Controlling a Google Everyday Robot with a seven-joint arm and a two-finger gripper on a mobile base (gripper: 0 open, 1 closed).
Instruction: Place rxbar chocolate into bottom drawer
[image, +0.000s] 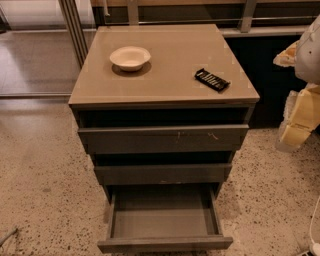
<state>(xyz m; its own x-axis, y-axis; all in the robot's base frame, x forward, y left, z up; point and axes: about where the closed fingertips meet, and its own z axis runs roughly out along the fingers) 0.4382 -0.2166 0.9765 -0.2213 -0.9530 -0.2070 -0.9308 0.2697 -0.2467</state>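
The rxbar chocolate (212, 79) is a small flat black bar with white lettering. It lies on the right front part of the cabinet top (165, 75). The bottom drawer (165, 244) is pulled out at the foot of the cabinet, and its grey inner floor shows with nothing in it. My gripper (298, 117), white and pale yellow, hangs at the right edge of the view. It is beside the cabinet, to the right of the bar and apart from it, and partly cut off by the frame.
A white bowl (130, 57) stands on the left rear part of the cabinet top. The wider scratched top drawer front (162, 137) and the middle drawer front (162, 173) stand slightly out. Speckled floor (45, 175) surrounds the cabinet. Metal posts (75, 30) and a railing stand behind.
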